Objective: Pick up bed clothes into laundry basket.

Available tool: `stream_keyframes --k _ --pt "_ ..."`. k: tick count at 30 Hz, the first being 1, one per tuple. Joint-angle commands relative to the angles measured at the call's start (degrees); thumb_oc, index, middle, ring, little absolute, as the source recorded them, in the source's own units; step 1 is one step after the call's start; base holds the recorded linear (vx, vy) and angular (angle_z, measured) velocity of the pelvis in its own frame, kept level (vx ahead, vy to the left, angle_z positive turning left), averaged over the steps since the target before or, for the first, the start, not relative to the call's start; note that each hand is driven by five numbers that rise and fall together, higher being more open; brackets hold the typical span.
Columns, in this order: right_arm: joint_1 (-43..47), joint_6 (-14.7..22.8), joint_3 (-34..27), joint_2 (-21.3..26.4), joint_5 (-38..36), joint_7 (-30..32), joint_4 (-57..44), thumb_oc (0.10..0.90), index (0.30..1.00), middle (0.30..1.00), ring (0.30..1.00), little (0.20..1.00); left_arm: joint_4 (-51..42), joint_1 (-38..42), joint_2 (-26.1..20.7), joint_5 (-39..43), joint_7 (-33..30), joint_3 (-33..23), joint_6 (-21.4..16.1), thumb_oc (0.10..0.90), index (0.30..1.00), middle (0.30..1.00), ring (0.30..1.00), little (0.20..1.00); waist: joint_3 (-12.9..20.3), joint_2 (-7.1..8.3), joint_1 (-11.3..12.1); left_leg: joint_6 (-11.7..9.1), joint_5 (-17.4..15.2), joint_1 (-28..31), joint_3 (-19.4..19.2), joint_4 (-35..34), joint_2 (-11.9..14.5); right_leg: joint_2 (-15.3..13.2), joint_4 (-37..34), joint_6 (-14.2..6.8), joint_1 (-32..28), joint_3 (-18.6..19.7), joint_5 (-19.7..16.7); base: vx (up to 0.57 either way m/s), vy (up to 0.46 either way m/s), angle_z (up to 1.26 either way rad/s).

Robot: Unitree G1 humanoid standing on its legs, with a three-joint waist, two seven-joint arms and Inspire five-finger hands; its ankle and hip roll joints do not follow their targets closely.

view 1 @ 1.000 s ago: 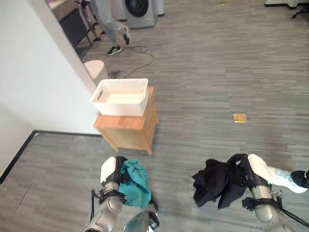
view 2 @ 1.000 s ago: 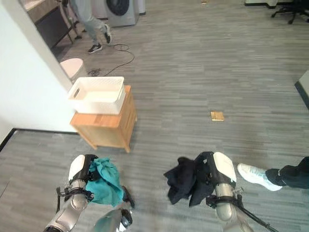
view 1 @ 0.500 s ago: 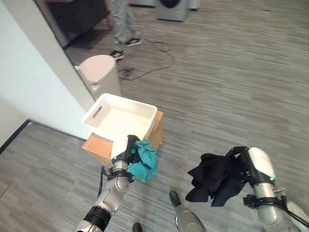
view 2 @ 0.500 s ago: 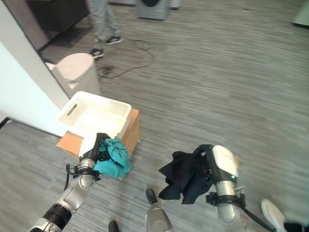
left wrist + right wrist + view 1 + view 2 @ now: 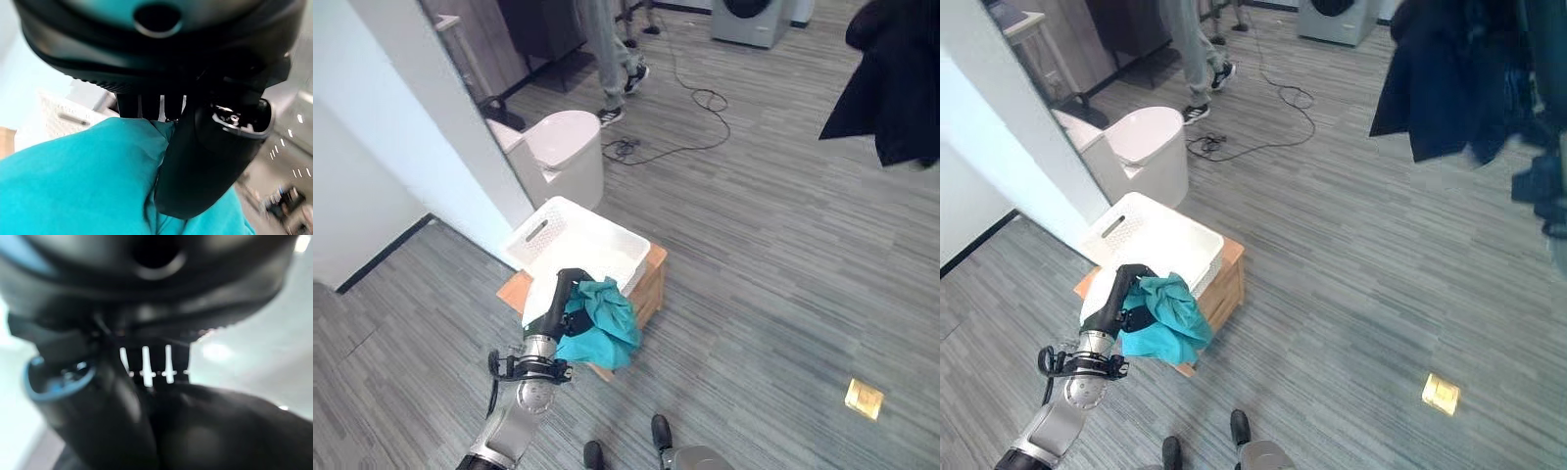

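Note:
A white laundry basket (image 5: 578,245) sits on a low wooden stand (image 5: 651,284). My left hand (image 5: 560,304) is just in front of the basket's near rim, shut on a teal cloth (image 5: 602,318) that hangs over the stand's front edge. In the left wrist view the thumb (image 5: 205,156) presses into the teal cloth (image 5: 73,181), with the basket (image 5: 54,112) beyond. A black garment (image 5: 1449,78) hangs high at the upper right, well away from the basket. In the right wrist view my right hand (image 5: 112,416) is shut on the black garment (image 5: 220,431).
A white lidded bin (image 5: 563,147) stands just behind the basket, beside a white wall (image 5: 411,147). A person's legs (image 5: 607,49) and a floor cable (image 5: 695,108) lie farther back, near a washing machine (image 5: 754,15). A small tan plate (image 5: 864,399) lies on the floor.
The camera has swung, so the whole scene has shifted. My right hand has raised the black garment from low at the right to high at the upper right. The left hand still holds the teal cloth by the basket.

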State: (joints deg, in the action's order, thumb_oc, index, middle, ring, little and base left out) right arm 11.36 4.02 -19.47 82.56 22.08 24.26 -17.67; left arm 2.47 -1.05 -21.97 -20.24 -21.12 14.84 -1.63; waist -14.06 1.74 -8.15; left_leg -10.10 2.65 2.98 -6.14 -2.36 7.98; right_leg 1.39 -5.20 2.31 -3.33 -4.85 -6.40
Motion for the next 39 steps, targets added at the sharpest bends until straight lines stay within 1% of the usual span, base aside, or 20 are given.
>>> stream_keyframes --k 1,2,3,4,5,7,8,10,11,12,13,15,18,21,24,26,27,30,33,39 --pt "3.44 -2.77 -0.59 6.68 -1.78 1.04 11.54 0.400 0.300 0.300 0.300 0.300 -8.60 -0.48 -7.25 1.35 -3.69 -6.76 -4.94 0.400 0.300 0.300 0.300 0.300 6.36 3.23 2.67 2.11 -0.03 3.01 -10.34 -1.56 4.66 -8.41 1.13 -10.74 -1.24 4.70 9.96 -0.08 0.042 1.12" --pt "2.89 -3.30 -0.61 6.78 -2.31 0.10 13.02 0.400 0.300 0.300 0.300 0.300 -8.40 -1.47 -6.96 1.69 -3.38 -6.98 -5.02 0.400 0.300 0.300 0.300 0.300 6.64 3.08 2.89 1.84 0.34 2.96 -10.93 -1.85 4.83 -8.48 1.31 -10.95 -1.78 3.66 10.01 -0.05 0.015 1.21" --pt "2.51 -5.09 -0.15 7.78 -2.86 -1.79 18.02 0.400 0.300 0.300 0.300 0.300 -8.10 -2.37 -7.18 2.21 -2.58 -7.11 -5.15 0.400 0.300 0.300 0.300 0.300 7.44 3.00 3.96 1.57 0.37 2.52 -10.50 -2.30 4.62 -8.89 1.22 -11.48 -2.47 1.82 9.96 -0.01 0.008 0.95" --pt "2.75 -4.97 0.17 7.98 -2.99 -1.77 18.40 0.400 0.300 0.300 0.300 0.300 -8.23 -2.43 -7.20 2.27 -2.51 -6.99 -5.10 0.400 0.300 0.300 0.300 0.300 7.54 2.99 3.90 1.58 0.36 2.40 -10.29 -2.27 4.58 -8.94 1.12 -11.51 -2.54 1.60 9.96 0.00 0.010 0.85" --pt "4.45 -6.33 2.11 10.17 -3.51 -3.11 25.03 0.400 0.300 0.300 0.300 0.300 -8.89 -3.82 -7.70 3.46 -1.97 -7.28 -5.33 0.400 0.300 0.300 0.300 0.300 7.77 3.18 5.51 1.52 0.50 1.98 -9.27 -2.38 4.24 -9.41 0.98 -11.68 -2.84 0.37 10.02 0.01 0.024 0.75" --pt "6.60 -7.57 4.34 10.54 -3.87 -4.00 30.56 0.400 0.300 0.300 0.300 0.300 -8.99 -4.76 -7.97 4.42 -1.38 -7.49 -5.54 0.400 0.300 0.300 0.300 0.300 7.79 3.40 6.61 1.40 0.62 1.60 -8.76 -2.59 4.09 -9.89 1.04 -11.73 -2.99 -0.66 10.07 0.01 0.034 0.71" --pt "8.24 -8.27 5.99 10.19 -3.58 -4.26 33.48 0.400 0.300 0.300 0.300 0.300 -8.54 -5.23 -8.17 4.71 -1.02 -7.59 -5.56 0.400 0.300 0.300 0.300 0.300 7.85 3.46 7.11 1.34 0.63 1.32 -8.44 -2.64 3.91 -10.19 1.04 -11.82 -3.08 -1.35 10.10 0.01 0.022 0.54" --pt "10.60 -8.50 8.26 9.61 -3.61 -4.39 35.40 0.400 0.300 0.300 0.300 0.300 -8.17 -5.58 -8.18 5.11 -0.79 -7.97 -5.46 0.400 0.300 0.300 0.300 0.300 8.08 3.54 7.00 1.31 0.53 1.00 -8.08 -2.64 3.70 -10.48 0.92 -11.89 -3.20 -2.00 10.07 0.02 0.010 0.58" --pt "10.60 -8.50 8.26 9.61 -3.61 -4.39 35.40 0.400 0.300 0.300 0.300 0.300 -8.17 -5.58 -8.18 5.11 -0.79 -7.97 -5.46 0.400 0.300 0.300 0.300 0.300 8.08 3.54 7.00 1.31 0.53 1.00 -8.08 -2.64 3.70 -10.48 0.92 -11.89 -3.20 -2.00 10.07 0.04 0.015 0.60" --pt "13.38 -9.03 10.72 7.83 -3.72 -4.35 38.23 0.400 0.300 0.300 0.300 0.300 -7.05 -6.26 -7.80 5.60 -0.68 -8.65 -5.36 0.400 0.300 0.300 0.300 0.300 8.40 3.50 6.95 1.36 0.32 0.33 -7.09 -2.64 3.26 -10.89 0.82 -12.04 -3.42 -3.28 10.12 0.05 0.027 0.68" --pt "14.16 -9.07 11.54 6.12 -4.02 -4.06 38.95 0.400 0.300 0.300 0.300 0.300 -5.98 -6.54 -7.31 5.79 -0.83 -8.83 -5.22 0.400 0.300 0.300 0.300 0.300 8.45 3.41 7.11 1.32 0.12 -0.12 -6.54 -2.64 2.91 -11.21 0.71 -12.25 -3.42 -3.99 10.05 0.06 0.026 0.70" --pt "14.37 -9.26 12.19 4.79 -3.49 -4.22 39.48 0.400 0.300 0.300 0.300 0.300 -5.02 -6.78 -7.03 5.91 -0.73 -8.99 -5.08 0.400 0.300 0.300 0.300 0.300 8.49 3.64 7.40 1.42 -0.19 -0.46 -6.02 -2.64 2.56 -11.45 0.60 -12.50 -3.25 -4.29 9.83 0.04 0.016 0.47" --pt "16.49 -9.46 14.75 3.38 -2.58 -4.60 40.76 0.400 0.300 0.300 0.300 0.300 -3.93 -6.53 -7.27 6.14 -0.52 -8.03 -4.99 0.400 0.300 0.300 0.300 0.300 8.20 4.43 8.90 1.56 -0.47 -0.83 -5.72 -2.64 2.17 -11.67 0.50 -12.71 -2.88 -4.39 9.51 0.02 0.017 0.24" --pt "22.46 -9.79 20.22 1.96 -2.65 -4.25 43.66 0.400 0.300 0.300 0.300 0.300 -2.68 -5.80 -7.56 6.53 -0.18 -6.64 -4.94 0.400 0.300 0.300 0.300 0.300 7.66 5.26 10.40 1.61 -0.53 -1.48 -5.57 -2.64 1.95 -11.78 0.36 -12.90 -2.26 -4.45 9.23 0.00 0.007 0.01" --pt "30.27 -10.23 27.44 0.50 -2.25 -3.38 47.82 0.400 0.300 0.300 0.300 0.300 -1.69 -5.48 -7.73 6.96 0.27 -5.58 -4.97 0.400 0.300 0.300 0.300 0.300 7.02 5.83 11.19 1.72 -0.44 -2.42 -5.18 -2.64 1.74 -11.66 0.29 -12.95 -1.55 -4.75 9.01 0.00 -0.006 0.05" --pt "34.56 -10.49 30.57 -0.36 -2.40 -2.53 50.62 0.400 0.300 0.300 0.300 0.300 -0.92 -5.09 -8.09 7.09 0.44 -4.68 -5.09 0.400 0.300 0.300 0.300 0.300 6.46 6.13 11.81 1.71 -0.32 -3.09 -5.04 -2.64 1.70 -11.51 0.24 -12.96 -1.02 -4.87 8.88 -0.01 -0.008 0.06" --pt "36.36 -10.40 32.30 -0.43 -2.49 -2.43 51.16 0.400 0.300 0.300 0.300 0.300 -0.80 -5.08 -7.89 7.11 0.40 -4.84 -5.14 0.400 0.300 0.300 0.300 0.300 6.52 5.99 11.58 1.72 -0.29 -3.17 -5.07 -2.64 1.69 -11.52 0.24 -12.96 -0.92 -4.84 8.86 -0.01 0.000 0.05" --pt "42.59 -11.01 36.60 -2.05 -3.41 -1.10 54.51 0.400 0.300 0.300 0.300 0.300 0.67 -4.24 -8.24 7.49 0.57 -3.43 -5.15 0.400 0.300 0.300 0.300 0.300 4.94 5.94 12.13 1.49 0.31 -5.59 -4.73 -2.64 1.68 -11.30 0.20 -13.07 1.32 -4.95 8.50 -0.06 -0.005 0.05" --pt "44.11 -11.14 37.53 -2.46 -3.64 -0.73 54.70 0.400 0.300 0.300 0.300 0.300 1.28 -3.88 -7.99 7.43 0.62 -2.99 -5.19 0.400 0.300 0.300 0.300 0.300 4.59 5.49 11.81 1.42 0.59 -7.09 -4.45 -2.64 1.63 -11.28 0.20 -13.09 2.71 -5.26 8.29 -0.05 0.007 0.10" --pt "46.23 -11.24 38.59 -3.88 -4.52 0.43 55.60 0.400 0.300 0.300 0.300 0.300 1.73 -3.12 -8.29 7.67 0.67 -2.05 -5.59 0.400 0.300 0.300 0.300 0.300 2.83 4.82 12.11 1.62 0.76 -9.31 -3.95 -2.64 0.99 -11.44 0.20 -13.33 4.86 -5.37 7.79 -0.04 0.016 0.08"
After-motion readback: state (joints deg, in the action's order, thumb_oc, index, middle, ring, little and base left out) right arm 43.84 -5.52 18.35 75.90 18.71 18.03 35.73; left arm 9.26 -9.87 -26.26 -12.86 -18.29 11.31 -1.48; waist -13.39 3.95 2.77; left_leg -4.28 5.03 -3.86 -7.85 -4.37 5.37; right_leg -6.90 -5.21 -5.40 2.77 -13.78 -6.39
